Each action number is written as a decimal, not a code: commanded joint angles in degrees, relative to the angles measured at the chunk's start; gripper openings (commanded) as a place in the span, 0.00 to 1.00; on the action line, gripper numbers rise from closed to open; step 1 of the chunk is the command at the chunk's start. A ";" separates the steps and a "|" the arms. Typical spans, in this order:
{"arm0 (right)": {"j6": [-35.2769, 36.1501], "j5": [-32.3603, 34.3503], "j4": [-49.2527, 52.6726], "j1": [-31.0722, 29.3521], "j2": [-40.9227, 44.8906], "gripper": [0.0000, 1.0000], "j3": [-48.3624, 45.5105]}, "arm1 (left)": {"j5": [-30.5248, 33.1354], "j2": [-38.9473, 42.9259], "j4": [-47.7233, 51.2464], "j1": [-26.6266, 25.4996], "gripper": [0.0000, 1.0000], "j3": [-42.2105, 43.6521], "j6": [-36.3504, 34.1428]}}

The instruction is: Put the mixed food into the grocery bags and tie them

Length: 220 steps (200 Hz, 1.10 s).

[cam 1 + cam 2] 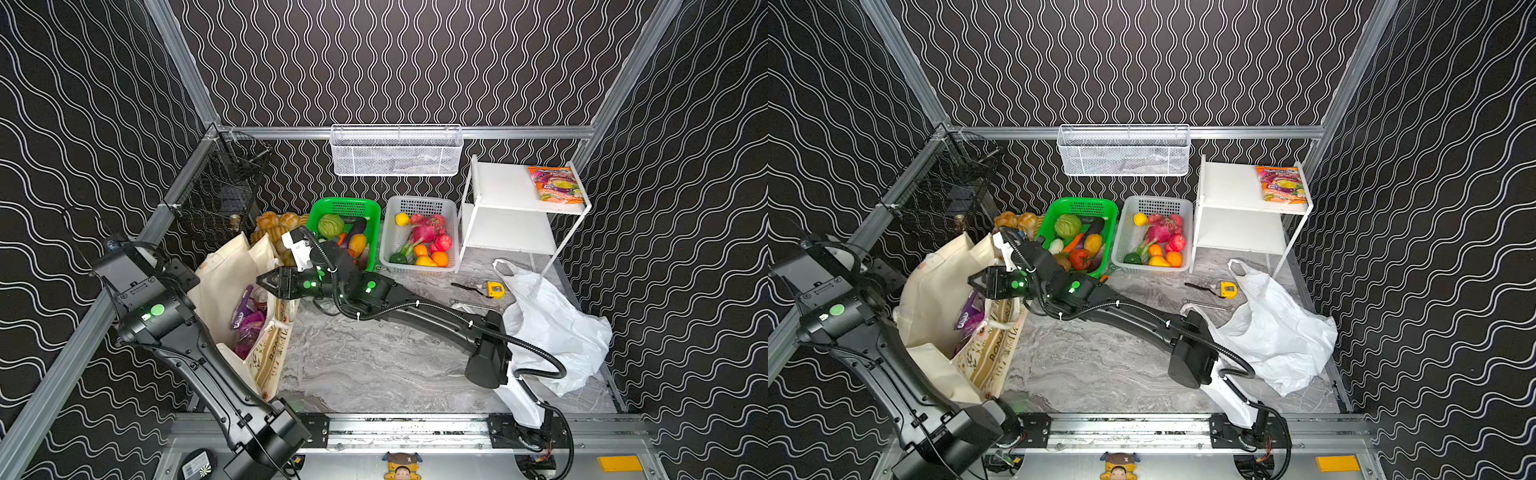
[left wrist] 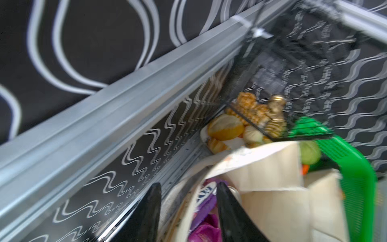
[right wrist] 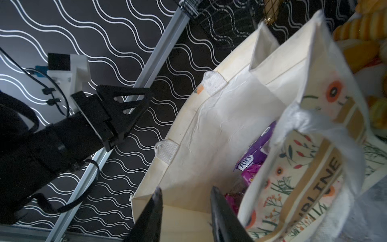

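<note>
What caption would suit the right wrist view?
Open right gripper over the cream tote, purple snack packets inside.

A robotics lab test cell staged as a mock grocery corner. A silver aluminium-profile frame (image 1: 399, 132) holds black wall panels with white wavy lines (image 1: 415, 62). Two black robot arms (image 1: 436, 320) are mounted on a metal base rail (image 1: 399, 428). A green plastic mesh basket (image 1: 347, 204) of toy vegetables (image 1: 331, 225) stands on a grey marble-print tabletop (image 1: 374, 365).

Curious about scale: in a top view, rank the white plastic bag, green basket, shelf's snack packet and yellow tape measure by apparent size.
Largest first:
1. white plastic bag
2. green basket
3. snack packet
4. yellow tape measure
The gaps are clear.
</note>
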State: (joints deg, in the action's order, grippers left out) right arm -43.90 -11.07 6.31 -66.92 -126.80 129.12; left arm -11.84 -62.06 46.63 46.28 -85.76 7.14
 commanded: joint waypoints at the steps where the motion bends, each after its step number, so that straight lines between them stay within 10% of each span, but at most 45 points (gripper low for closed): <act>1: 2.80 2.19 -1.29 0.41 4.94 0.43 -4.64 | -9.10 0.35 0.77 -1.26 0.49 -1.34 -1.55; 29: 4.13 4.09 -0.68 1.62 11.52 0.47 -11.46 | -14.41 0.68 0.36 -1.96 0.51 -1.66 -0.50; 76: 7.98 16.13 -0.81 5.22 32.65 0.51 -35.45 | -41.19 2.28 -11.89 -6.47 0.56 1.13 11.78; 125: 1.48 22.64 2.85 19.47 58.45 0.51 -64.83 | -54.63 7.99 -32.56 -21.71 0.63 5.95 28.94; 220: 1.51 25.02 20.96 38.80 75.24 0.72 -81.89 | -45.84 7.48 -6.09 -41.28 0.62 5.44 14.90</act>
State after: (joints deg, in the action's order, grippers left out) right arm -42.57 10.74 22.48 -29.30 -52.40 48.05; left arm -62.87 -52.99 31.14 9.47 -79.15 28.69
